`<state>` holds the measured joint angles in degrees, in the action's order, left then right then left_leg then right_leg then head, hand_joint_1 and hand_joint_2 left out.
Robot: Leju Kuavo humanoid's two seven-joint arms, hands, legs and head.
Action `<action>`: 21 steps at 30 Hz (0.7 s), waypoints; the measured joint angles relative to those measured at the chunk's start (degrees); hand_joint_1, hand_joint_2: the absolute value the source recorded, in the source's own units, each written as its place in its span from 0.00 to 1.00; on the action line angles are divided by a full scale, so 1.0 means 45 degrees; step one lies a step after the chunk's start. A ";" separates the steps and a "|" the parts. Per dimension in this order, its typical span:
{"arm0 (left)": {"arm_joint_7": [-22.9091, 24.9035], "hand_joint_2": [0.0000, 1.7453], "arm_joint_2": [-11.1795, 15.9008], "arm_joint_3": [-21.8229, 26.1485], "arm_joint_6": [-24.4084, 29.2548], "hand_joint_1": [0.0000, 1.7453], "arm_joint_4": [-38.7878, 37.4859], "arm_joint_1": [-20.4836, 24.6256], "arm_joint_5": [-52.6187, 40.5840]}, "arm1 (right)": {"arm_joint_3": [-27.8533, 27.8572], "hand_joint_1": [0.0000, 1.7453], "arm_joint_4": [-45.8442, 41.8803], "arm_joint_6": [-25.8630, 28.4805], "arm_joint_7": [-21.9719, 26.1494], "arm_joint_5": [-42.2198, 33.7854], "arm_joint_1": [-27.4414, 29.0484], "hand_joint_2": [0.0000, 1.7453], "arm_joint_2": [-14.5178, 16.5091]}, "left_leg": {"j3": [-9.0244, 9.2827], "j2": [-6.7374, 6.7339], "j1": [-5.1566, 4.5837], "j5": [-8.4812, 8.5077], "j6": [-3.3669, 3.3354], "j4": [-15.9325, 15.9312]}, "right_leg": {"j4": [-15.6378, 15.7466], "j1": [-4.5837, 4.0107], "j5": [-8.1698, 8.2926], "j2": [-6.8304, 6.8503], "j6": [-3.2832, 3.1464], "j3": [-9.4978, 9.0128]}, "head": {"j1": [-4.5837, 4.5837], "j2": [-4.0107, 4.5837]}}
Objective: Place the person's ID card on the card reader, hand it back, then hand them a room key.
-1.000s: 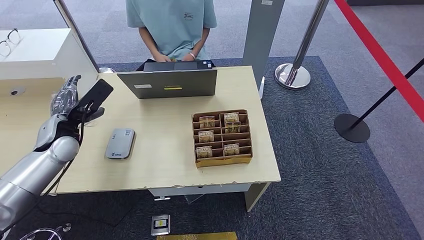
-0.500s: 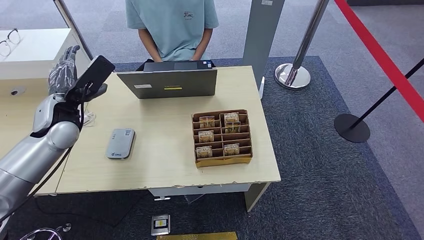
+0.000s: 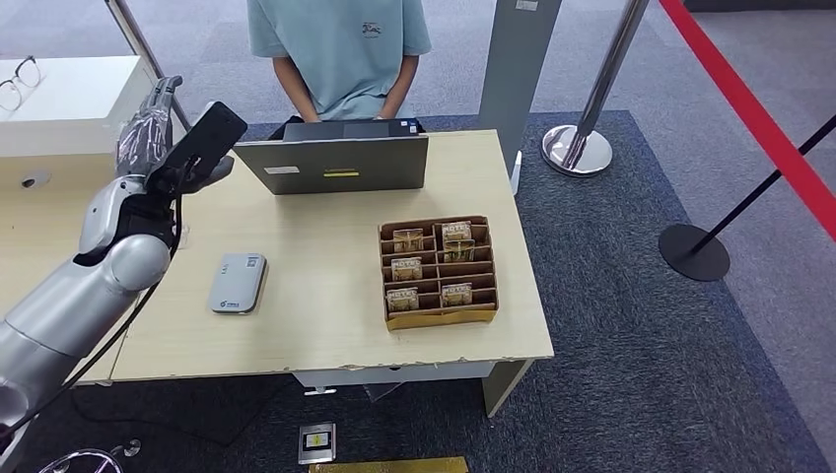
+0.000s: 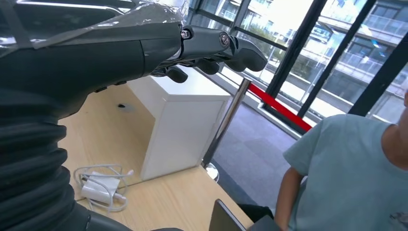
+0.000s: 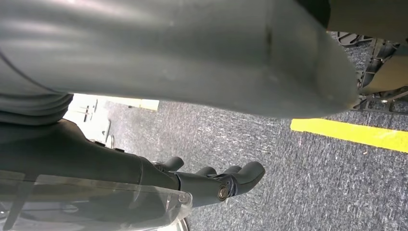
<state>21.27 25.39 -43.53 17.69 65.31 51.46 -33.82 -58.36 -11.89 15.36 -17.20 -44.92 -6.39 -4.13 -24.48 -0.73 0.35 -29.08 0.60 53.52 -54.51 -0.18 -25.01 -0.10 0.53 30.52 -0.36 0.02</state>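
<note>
The left hand (image 3: 158,138) is raised over the bench's (image 3: 325,325) far-left corner, fingers extended, gripping nothing. No ID card can be made out. The grey card reader (image 3: 238,283) lies flat on the bench, left of the cardboard tray (image 3: 438,271) of room keys. The right hand (image 5: 211,183) hangs above carpet, fingers loosely apart, unloaded.

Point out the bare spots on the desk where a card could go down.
Bare wood lies between the card reader and the key box, and along the desk front edge. It is crowded at the back by the laptop and the raised left robot hand.
</note>
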 joint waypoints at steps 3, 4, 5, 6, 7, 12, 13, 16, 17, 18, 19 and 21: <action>-0.0143 1.00 -0.0259 -0.0162 -0.0134 0.00 -0.0011 0.0143 0.0067 | 0.0000 0.00 -0.0001 -0.0013 0.0013 0.0000 -0.0001 0.00 0.0049 | -0.0001 0.0001 -0.0001 0.0000 0.0000 0.0001 | 0.0000 0.0001 0.0000 0.0000 0.0000 0.0000 | 0.0000 0.0000; -0.0218 1.00 -0.0362 -0.0214 -0.0163 0.00 -0.0027 0.0187 0.0099 | 0.0000 0.00 -0.0002 -0.0018 0.0021 -0.0001 -0.0002 0.00 0.0063 | -0.0001 0.0001 -0.0001 0.0000 0.0000 0.0002 | 0.0001 0.0001 0.0000 0.0000 0.0000 0.0000 | 0.0000 0.0000; -0.0310 1.00 -0.0481 -0.0270 -0.0185 0.00 -0.0057 0.0232 0.0140 | 0.0000 0.00 -0.0001 -0.0023 0.0032 -0.0005 -0.0002 0.00 0.0078 | -0.0001 0.0002 -0.0001 0.0000 0.0000 0.0002 | 0.0001 0.0001 0.0000 0.0001 0.0000 0.0000 | 0.0000 0.0000; -0.0425 1.00 -0.0612 -0.0328 -0.0197 0.00 -0.0100 0.0274 0.0183 | 0.0000 0.00 -0.0001 -0.0026 0.0047 -0.0011 -0.0002 0.00 0.0095 | -0.0001 0.0002 -0.0002 0.0000 0.0000 0.0002 | 0.0001 0.0001 0.0000 0.0001 0.0000 0.0000 | 0.0000 0.0000; -0.0541 1.00 -0.0755 -0.0395 -0.0201 0.00 -0.0149 0.0319 0.0237 | 0.0000 0.00 -0.0001 -0.0030 0.0068 -0.0017 -0.0002 0.00 0.0112 | -0.0001 0.0002 -0.0002 0.0000 0.0000 0.0003 | 0.0001 0.0001 0.0000 0.0001 0.0000 0.0000 | 0.0000 0.0000; -0.1049 1.00 -0.1572 -0.0796 -0.0207 0.00 -0.0598 0.0585 0.0547 | 0.0000 0.00 -0.0001 -0.0043 0.0172 -0.0039 -0.0004 0.00 0.0199 | -0.0002 0.0000 -0.0005 0.0000 0.0000 0.0005 | 0.0001 0.0006 0.0002 0.0000 0.0003 0.0000 | 0.0000 0.0000; -0.1144 1.00 -0.1723 -0.0866 -0.0233 0.00 -0.0696 0.0625 0.0644 | 0.0000 0.00 0.0000 -0.0043 0.0180 -0.0043 -0.0003 0.00 0.0210 | -0.0001 -0.0001 -0.0006 0.0000 0.0000 0.0005 | 0.0001 0.0007 0.0003 0.0000 0.0005 0.0000 | -0.0001 0.0000; -0.1442 1.00 -0.2137 -0.1060 -0.0466 0.00 -0.0967 0.0711 0.1004 | 0.0000 0.00 0.0000 -0.0054 0.0183 -0.0045 -0.0003 0.00 0.0243 | -0.0001 0.0001 -0.0006 0.0000 0.0000 0.0006 | 0.0001 0.0007 0.0004 0.0000 0.0005 0.0000 | -0.0001 0.0000; -0.1534 1.00 -0.2257 -0.1133 -0.0573 0.00 -0.1060 0.0739 0.1123 | 0.0000 0.00 0.0000 -0.0060 0.0183 -0.0050 -0.0003 0.00 0.0253 | -0.0001 0.0001 -0.0006 0.0000 0.0000 0.0006 | 0.0001 0.0007 0.0004 0.0000 0.0006 0.0000 | 0.0000 0.0000; -0.1616 1.00 -0.2363 -0.1203 -0.0674 0.00 -0.1144 0.0763 0.1240 | 0.0000 0.00 0.0000 -0.0068 0.0183 -0.0056 -0.0003 0.00 0.0261 | -0.0001 0.0001 -0.0006 0.0000 0.0000 0.0006 | 0.0001 0.0007 0.0004 0.0000 0.0006 0.0000 | 0.0001 0.0000; -0.1672 1.00 -0.2457 -0.1270 -0.0771 0.00 -0.1219 0.0783 0.1347 | 0.0000 0.00 0.0000 -0.0078 0.0183 -0.0062 -0.0002 0.00 0.0270 | -0.0002 0.0000 -0.0006 0.0000 0.0000 0.0006 | 0.0001 0.0007 0.0004 0.0000 0.0006 0.0001 | 0.0001 0.0000; -0.1729 1.00 -0.2617 -0.1393 -0.0938 0.00 -0.1343 0.0801 0.1541 | 0.0000 0.00 0.0000 -0.0107 0.0168 -0.0078 -0.0001 0.00 0.0282 | -0.0002 0.0000 -0.0005 0.0000 0.0000 0.0006 | 0.0000 0.0007 0.0004 0.0000 0.0006 0.0000 | 0.0001 0.0000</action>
<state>13.49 13.61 -49.80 13.47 59.26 55.06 -26.89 -58.36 -11.89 14.88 -16.44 -45.27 -6.40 -2.86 -24.48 -0.73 0.32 -29.08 0.60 53.55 -54.51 -0.15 -24.99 -0.10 0.55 30.52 -0.36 0.02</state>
